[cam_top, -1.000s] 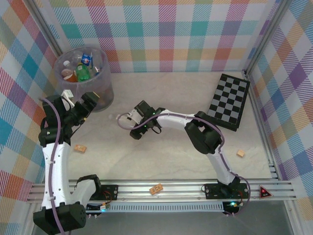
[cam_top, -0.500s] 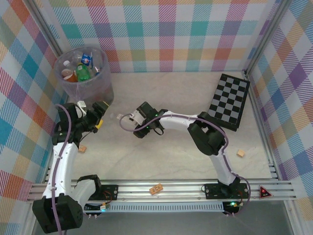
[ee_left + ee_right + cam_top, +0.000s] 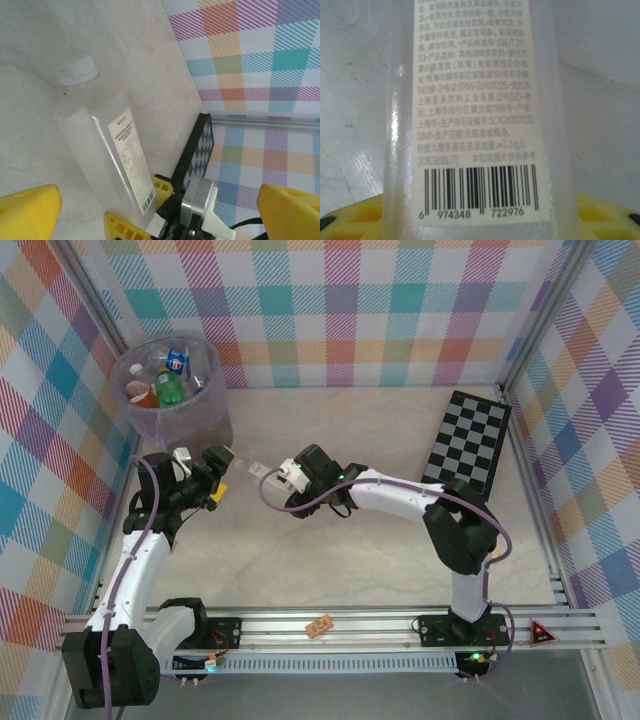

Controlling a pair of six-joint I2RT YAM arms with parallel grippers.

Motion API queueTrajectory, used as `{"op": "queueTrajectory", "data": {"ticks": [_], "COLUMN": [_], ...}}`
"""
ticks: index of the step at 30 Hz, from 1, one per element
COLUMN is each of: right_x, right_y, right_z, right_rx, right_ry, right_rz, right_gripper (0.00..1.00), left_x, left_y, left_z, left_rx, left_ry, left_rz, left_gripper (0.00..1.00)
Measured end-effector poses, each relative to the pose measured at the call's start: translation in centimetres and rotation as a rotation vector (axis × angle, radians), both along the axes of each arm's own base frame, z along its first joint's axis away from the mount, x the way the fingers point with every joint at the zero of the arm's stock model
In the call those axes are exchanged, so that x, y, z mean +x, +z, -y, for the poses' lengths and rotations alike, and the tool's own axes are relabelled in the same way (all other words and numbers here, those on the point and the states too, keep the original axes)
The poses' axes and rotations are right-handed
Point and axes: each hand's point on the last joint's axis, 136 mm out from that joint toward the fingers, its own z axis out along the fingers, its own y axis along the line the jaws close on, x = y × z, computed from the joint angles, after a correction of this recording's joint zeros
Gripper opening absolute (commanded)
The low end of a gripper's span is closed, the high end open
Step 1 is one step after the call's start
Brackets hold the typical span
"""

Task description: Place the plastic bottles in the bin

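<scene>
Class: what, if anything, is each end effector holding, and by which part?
The right end effector grips the clear bottle near its base, at the barcode end of the label. The left end effector holds nothing.

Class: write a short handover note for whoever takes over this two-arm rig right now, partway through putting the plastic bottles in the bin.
Left gripper: open, empty, just in front of the bin, facing the held bottle.
Right gripper: closed on the base end of a clear plastic bottle with white cap and white label. I cannot tell if it is off the surface.
Tall round translucent grey plastic bin: far left corner.
Done: several bottles are in it, among them a green bottle.
Left: get the held bottle into the bin.
</scene>
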Motion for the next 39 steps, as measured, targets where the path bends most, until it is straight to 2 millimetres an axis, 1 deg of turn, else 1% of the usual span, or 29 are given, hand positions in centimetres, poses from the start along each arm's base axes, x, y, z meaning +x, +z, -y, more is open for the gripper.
{"op": "queueTrajectory", "data": {"ticks": [2,6,10,13,16,20,25,26,28,30,34,39], "right_x": [-0.3,-1.7,-2.8,-3.5,-3.9,-4.0,-3.7,-3.6,-3.4,-3.3,-3.2,-3.4], "right_y": [1.3,4.2,6.3,7.1,7.3,7.4,7.9,8.0,8.2,8.2,8.3,8.8], "right_z": [1.1,3.0,3.8,3.9,3.9,3.9,4.0,4.0,4.0,4.1,4.3,4.8], "right_rx": [0.015,0.088,0.17,0.219,0.247,0.268,0.282,0.286,0.291,0.29,0.292,0.304], "right_ry": [-0.043,-0.104,-0.131,-0.136,-0.14,-0.149,-0.173,-0.178,-0.183,-0.19,-0.201,-0.204], "right_rz": [0.015,0.018,0.008,-0.008,-0.024,-0.036,-0.021,-0.016,-0.009,-0.008,-0.008,0.004], "right_gripper": [0.5,0.49,0.5,0.5,0.5,0.5,0.5,0.5,0.5,0.51,0.52,0.53], "left_x": [0.1,0.1,0.3,0.3,0.2,0.5,-0.2,-0.4,-0.4,-0.3,-0.1,-0.1], "left_y": [-0.1,0.0,0.3,0.9,1.1,1.2,0.2,0.1,-0.2,-0.6,-0.6,0.0], "left_z": [1.1,4.5,6.8,8.9,11.0,13.1,15.5,15.8,16.5,16.7,16.9,17.2], "left_rx": [-0.031,-0.071,-0.086,-0.106,-0.118,-0.119,-0.092,-0.091,-0.085,-0.078,-0.079,-0.078], "left_ry": [-0.01,-0.077,-0.098,-0.115,-0.141,-0.161,-0.195,-0.201,-0.209,-0.208,-0.209,-0.219], "left_rz": [0.01,0.015,0.029,0.055,0.063,0.061,0.045,0.042,0.034,0.029,0.036,0.052], "left_gripper": [1.0,1.0,1.0,1.0,1.0,0.93,0.78,0.76,0.67,0.61,0.57,0.48]}}
